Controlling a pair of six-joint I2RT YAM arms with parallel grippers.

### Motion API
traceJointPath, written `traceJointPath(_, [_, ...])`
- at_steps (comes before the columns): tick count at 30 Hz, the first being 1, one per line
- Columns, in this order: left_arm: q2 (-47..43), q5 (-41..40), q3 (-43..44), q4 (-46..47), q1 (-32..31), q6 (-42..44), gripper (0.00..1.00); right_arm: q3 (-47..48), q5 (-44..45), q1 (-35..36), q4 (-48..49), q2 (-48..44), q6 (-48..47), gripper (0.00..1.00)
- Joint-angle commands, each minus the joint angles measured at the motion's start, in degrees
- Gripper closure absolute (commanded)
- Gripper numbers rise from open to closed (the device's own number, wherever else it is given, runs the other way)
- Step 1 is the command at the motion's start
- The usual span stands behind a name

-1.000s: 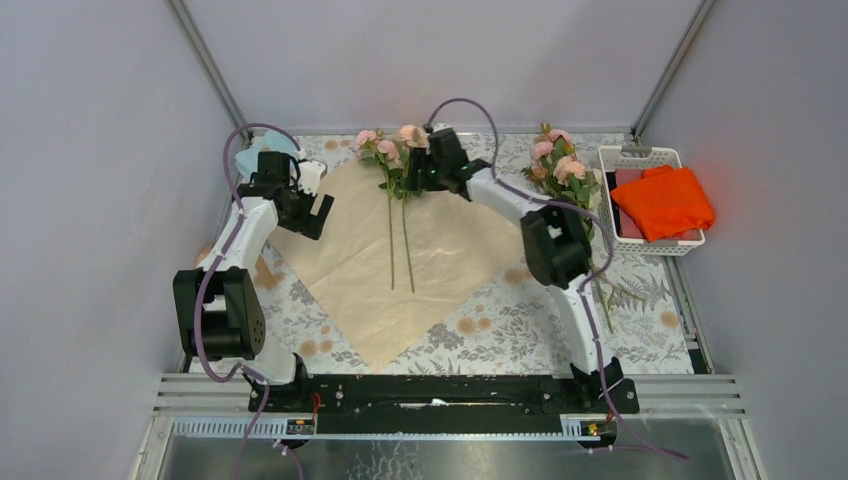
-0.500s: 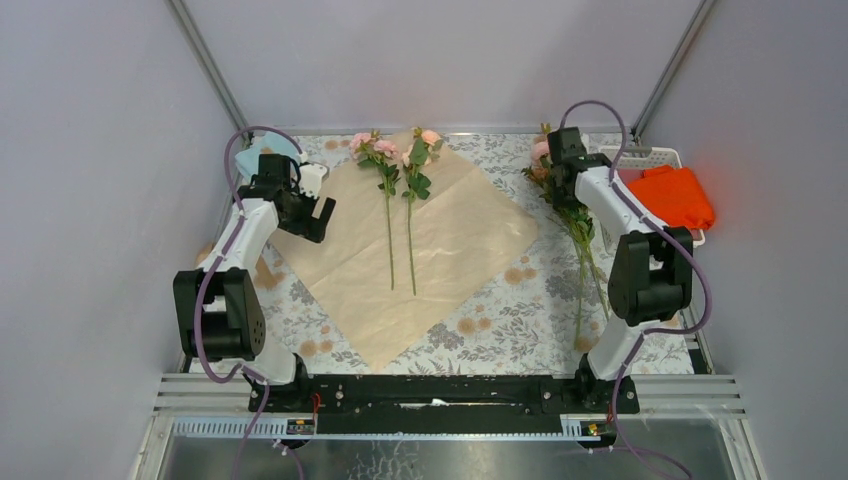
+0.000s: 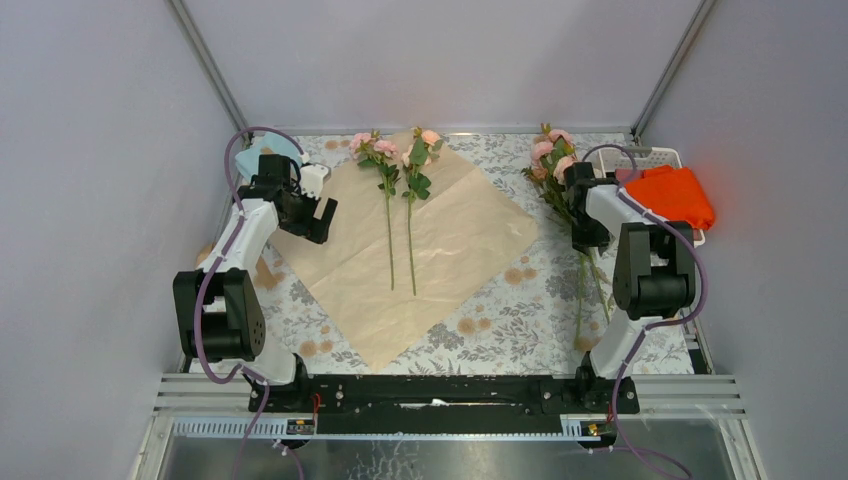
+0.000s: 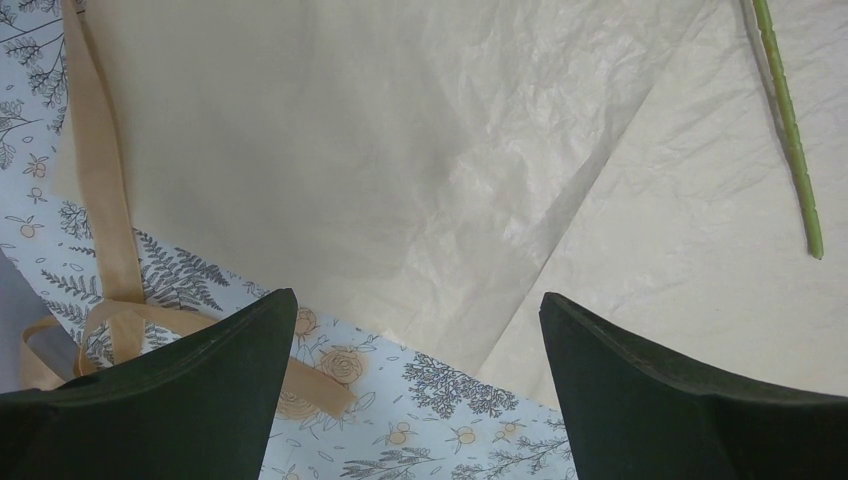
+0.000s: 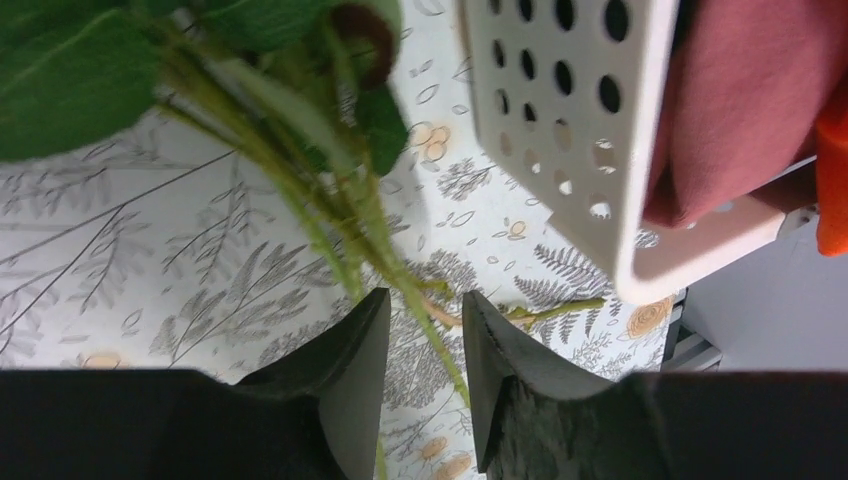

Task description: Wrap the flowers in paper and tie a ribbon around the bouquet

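top external view puts us in the gathering step: two roses (image 3: 388,172) lie side by side on the paper (image 3: 450,250), spread as a diamond on the bench (image 3: 500,320). the spare bunch (image 3: 553,165) lies off the sheet to the right, beside the white basket (image 3: 640,153). our right hand (image 5: 425,300) sits low on that bunch, fingers narrowed with stems between them; whether they pinch, we cannot tell. next, we judge, comes a firm grip and a carry to the paper. the left wrist view shows the ribbon (image 4: 105,190), looping just off the paper's corner below our wide-open left hand (image 4: 415,300).
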Motion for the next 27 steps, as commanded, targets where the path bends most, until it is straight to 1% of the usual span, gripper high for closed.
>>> traceJointPath(1, [-0.67,1.29,0.51,-0.66,-0.14,0.24,0.01,1.09,-0.28,-2.84,2.99,1.16,0.61,0.63])
traceJointPath(4, [-0.63,1.75,0.44,-0.66,-0.16,0.16,0.01,1.32,-1.01,-2.87,5.12,2.0,-0.04,0.66])
traceJointPath(7, [-0.66,1.71,0.46,-0.66,-0.1,0.02,0.01,1.59,-2.66,-2.87,6.8,3.2,-0.81,0.67])
traceJointPath(12, [-0.71,1.56,0.43,-0.66,-0.16,-0.05,0.01,3.05,-4.14,-2.87,7.66,5.17,-1.65,0.67])
traceJointPath(15, [-0.52,1.45,0.53,-0.66,-0.09,-0.12,0.01,3.22,-6.82,-2.87,9.16,5.3,-2.35,0.66])
traceJointPath(20, [-0.51,1.41,0.56,-0.69,-0.1,-0.33,0.01,3.96,-4.44,-2.83,12.42,7.64,-4.78,0.66])
traceJointPath(23, [-0.36,1.54,0.69,-0.66,-0.15,-0.46,0.01,5.57,-9.28,-2.87,13.03,9.1,-6.24,0.64])
traceJointPath(25, [-0.2,1.28,0.93,-0.74,-0.12,-0.57,0.01,5.69,-14.46,-2.87,14.36,8.14,-6.24,0.64])
traceJointPath(27, [-0.23,1.07,0.93,-0.75,-0.14,-0.73,0.01,4.55,-19.9,-2.87,16.89,6.04,-8.13,0.64])
